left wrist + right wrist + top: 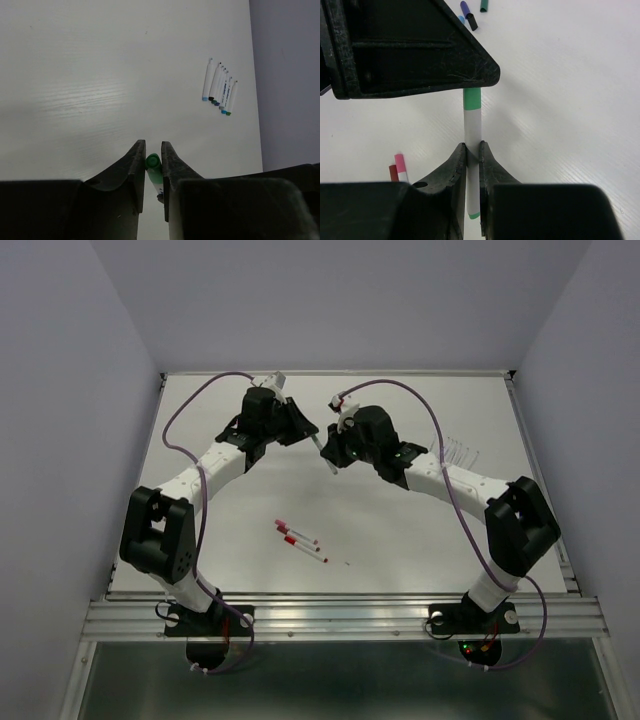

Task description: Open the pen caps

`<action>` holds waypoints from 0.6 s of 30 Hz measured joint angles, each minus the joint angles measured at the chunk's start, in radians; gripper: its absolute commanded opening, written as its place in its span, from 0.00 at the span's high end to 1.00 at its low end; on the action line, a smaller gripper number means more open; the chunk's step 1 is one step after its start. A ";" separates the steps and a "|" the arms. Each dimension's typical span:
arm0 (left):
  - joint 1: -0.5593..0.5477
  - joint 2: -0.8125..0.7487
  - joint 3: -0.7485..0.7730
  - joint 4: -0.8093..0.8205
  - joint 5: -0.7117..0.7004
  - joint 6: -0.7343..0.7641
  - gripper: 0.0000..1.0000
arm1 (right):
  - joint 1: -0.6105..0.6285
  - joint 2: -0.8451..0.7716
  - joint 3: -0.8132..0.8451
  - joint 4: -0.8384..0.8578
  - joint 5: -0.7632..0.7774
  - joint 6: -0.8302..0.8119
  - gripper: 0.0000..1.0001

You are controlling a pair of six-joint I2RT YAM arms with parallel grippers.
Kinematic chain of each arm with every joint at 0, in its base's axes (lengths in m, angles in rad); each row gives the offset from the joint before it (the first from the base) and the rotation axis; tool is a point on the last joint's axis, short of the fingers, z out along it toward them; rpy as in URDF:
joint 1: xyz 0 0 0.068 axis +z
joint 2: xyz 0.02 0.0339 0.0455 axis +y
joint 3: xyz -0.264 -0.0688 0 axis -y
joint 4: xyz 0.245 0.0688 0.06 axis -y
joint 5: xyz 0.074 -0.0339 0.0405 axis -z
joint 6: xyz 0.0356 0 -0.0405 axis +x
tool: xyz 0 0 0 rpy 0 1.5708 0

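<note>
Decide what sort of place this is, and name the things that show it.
Probably a robotics lab test cell: a white table with marker pens, boxed in by plain walls, and a left arm and right arm bolted to a metal rail at its near edge.

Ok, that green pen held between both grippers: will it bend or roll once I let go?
Probably stiff: the green pen spans straight between the right gripper and left gripper with no visible sag. Likely light, being so slim. Its round barrel would probably roll on the smooth table if released.
</note>
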 measured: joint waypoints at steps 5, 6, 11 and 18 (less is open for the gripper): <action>-0.001 0.000 0.001 0.010 0.005 -0.011 0.85 | 0.000 0.000 -0.004 0.006 0.014 0.013 0.99; -0.001 0.000 0.001 0.010 0.005 -0.012 0.85 | 0.000 0.000 -0.004 0.007 0.017 0.018 0.99; -0.001 0.000 0.001 0.015 0.004 -0.014 0.82 | 0.000 0.000 -0.004 0.014 0.032 0.034 0.99; 0.000 0.000 0.001 0.027 -0.002 -0.015 0.80 | 0.000 0.000 -0.004 0.027 0.046 0.060 0.99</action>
